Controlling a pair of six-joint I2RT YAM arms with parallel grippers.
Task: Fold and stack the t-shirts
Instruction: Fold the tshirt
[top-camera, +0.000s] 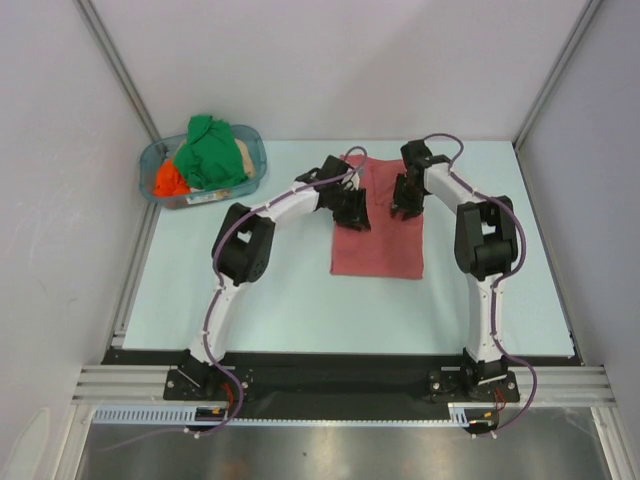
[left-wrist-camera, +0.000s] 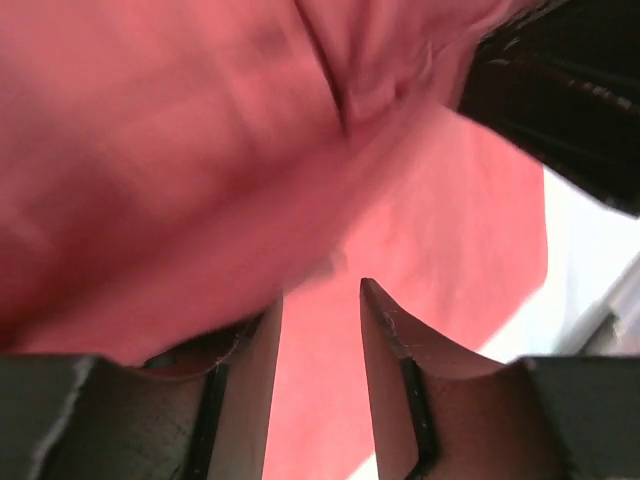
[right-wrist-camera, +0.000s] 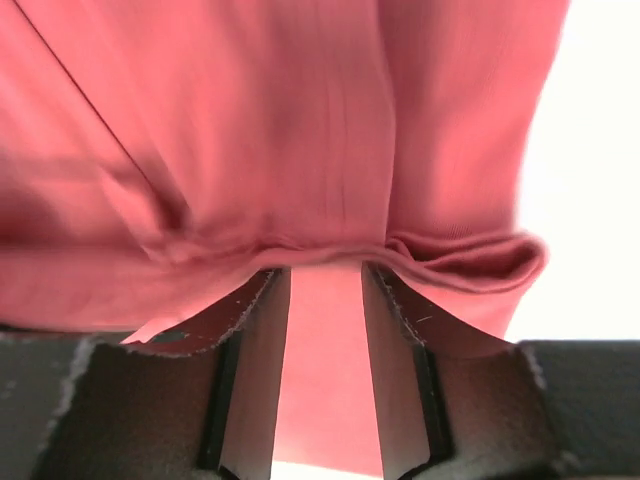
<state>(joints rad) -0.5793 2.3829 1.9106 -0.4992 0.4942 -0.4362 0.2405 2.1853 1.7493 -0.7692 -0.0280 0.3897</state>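
Salmon-red t-shirt (top-camera: 378, 250), left claw (left-wrist-camera: 320, 290), right claw (right-wrist-camera: 325, 270) gripping

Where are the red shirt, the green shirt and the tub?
red shirt (top-camera: 380, 248): top view, its bare lower half.
green shirt (top-camera: 210, 150): top view, its bunched middle.
tub (top-camera: 148, 168): top view, its left rim.

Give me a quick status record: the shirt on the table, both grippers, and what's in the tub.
shirt on table: red shirt, mid-table, near half lying flat
left gripper: over the shirt's far half, fingers slightly apart, grip unclear
right gripper: beside it over the same shirt, cloth across its tips, grip unclear
tub: far left, holding green shirt, orange shirt, beige shirt, all bunched
folded stack: none visible
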